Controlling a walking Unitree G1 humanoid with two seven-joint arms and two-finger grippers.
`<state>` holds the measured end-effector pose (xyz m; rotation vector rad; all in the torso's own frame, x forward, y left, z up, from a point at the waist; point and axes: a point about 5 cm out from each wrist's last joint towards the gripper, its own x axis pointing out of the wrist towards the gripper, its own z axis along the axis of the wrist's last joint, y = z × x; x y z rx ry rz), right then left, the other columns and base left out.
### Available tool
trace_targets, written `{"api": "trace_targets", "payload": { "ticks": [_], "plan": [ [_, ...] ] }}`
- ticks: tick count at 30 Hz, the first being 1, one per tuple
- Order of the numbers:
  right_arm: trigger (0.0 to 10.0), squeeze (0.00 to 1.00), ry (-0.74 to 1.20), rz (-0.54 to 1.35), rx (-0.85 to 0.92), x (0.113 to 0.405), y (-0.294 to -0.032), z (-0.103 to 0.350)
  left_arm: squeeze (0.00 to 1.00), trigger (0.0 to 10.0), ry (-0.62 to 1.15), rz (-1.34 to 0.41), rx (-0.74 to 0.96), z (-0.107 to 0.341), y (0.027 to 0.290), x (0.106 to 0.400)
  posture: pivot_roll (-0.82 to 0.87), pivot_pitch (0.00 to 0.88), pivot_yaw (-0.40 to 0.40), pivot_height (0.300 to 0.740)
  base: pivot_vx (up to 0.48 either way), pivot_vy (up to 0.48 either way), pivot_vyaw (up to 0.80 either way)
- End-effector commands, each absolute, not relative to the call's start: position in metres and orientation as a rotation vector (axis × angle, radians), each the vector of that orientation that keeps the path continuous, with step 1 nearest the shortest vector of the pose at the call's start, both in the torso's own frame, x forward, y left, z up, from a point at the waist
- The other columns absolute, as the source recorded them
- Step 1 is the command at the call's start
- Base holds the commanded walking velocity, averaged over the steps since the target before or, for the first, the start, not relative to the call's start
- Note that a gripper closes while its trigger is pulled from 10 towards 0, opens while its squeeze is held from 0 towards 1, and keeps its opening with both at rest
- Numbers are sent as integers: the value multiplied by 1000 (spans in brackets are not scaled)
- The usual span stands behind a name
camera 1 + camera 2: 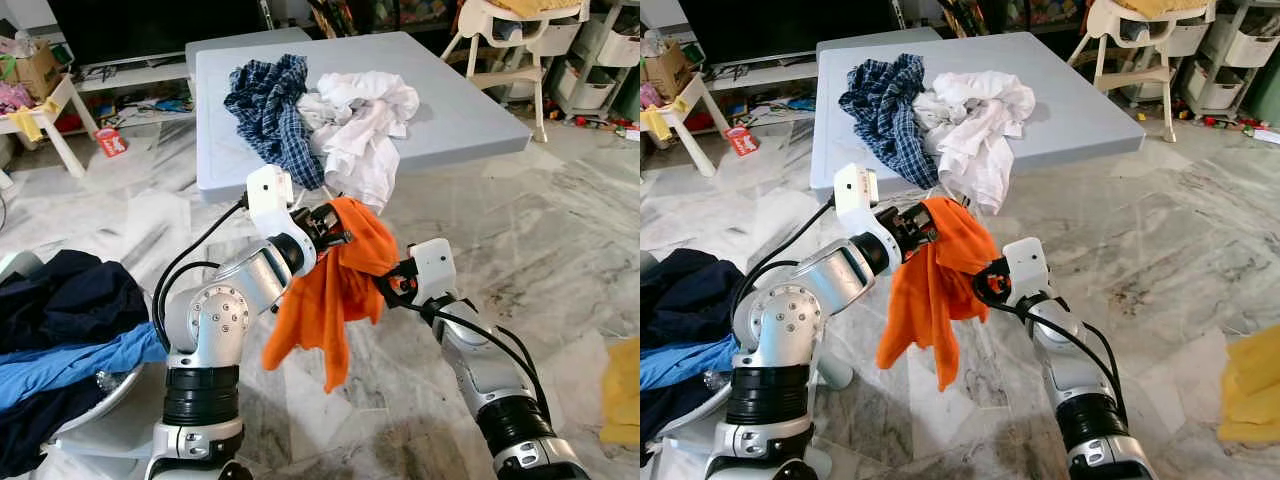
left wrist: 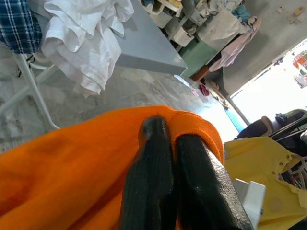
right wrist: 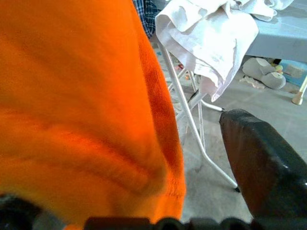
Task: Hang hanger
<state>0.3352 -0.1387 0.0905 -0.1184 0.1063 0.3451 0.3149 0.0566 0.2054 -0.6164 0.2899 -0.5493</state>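
Taking the grey table as the landmark: off its left side, in a white tub, a heap of dark navy and blue clothes lies beside the robot's left shoulder. The left arm reaches forward toward the table's near edge. The left gripper sits just in front of that edge, its two black fingers pressed together on a fold of the orange garment, pinching the cloth at its top.

The orange garment hangs in the air in front of the table's near edge, between the two grippers. Its long axis runs nearly vertical: the bunched top is held up at gripper height and the loose end points down toward the marble floor, drifting slightly to the robot's left at the lowest tip. No hanger can be made out in these views; the cloth hides whatever may be inside it.

On the table itself, a blue checked shirt lies on the left and a white garment touches it on the right, the white one spilling over the near edge, just behind the orange cloth.

The right gripper is in front of the table and right of the orange garment, against the cloth's side. In the right wrist view one black finger stands apart from the fabric with floor showing between them, so its jaws look spread, the cloth lying against the other side.

Farther right of the table, a yellow garment hangs on a hanger.
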Motion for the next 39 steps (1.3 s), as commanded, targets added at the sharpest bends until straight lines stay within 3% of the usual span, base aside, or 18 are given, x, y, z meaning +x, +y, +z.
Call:
{"api": "trace_targets", "payload": {
  "ticks": [1,13,33,39],
  "plan": [
    [0,0,100,326,-121,337,-142,92,0,10000,267,-560,-625,212,58,312,34,45,50,740,0,0,0],
    [0,0,126,280,-142,336,-164,81,0,10000,242,-520,-620,222,76,314,36,43,51,740,0,0,0],
    [0,0,62,266,-145,344,-160,90,0,10000,315,-583,-600,217,59,310,39,41,57,740,0,0,0],
    [0,0,66,318,-162,338,-169,89,0,10000,360,-539,-552,206,72,315,30,38,56,740,0,0,0]
  ]
}}
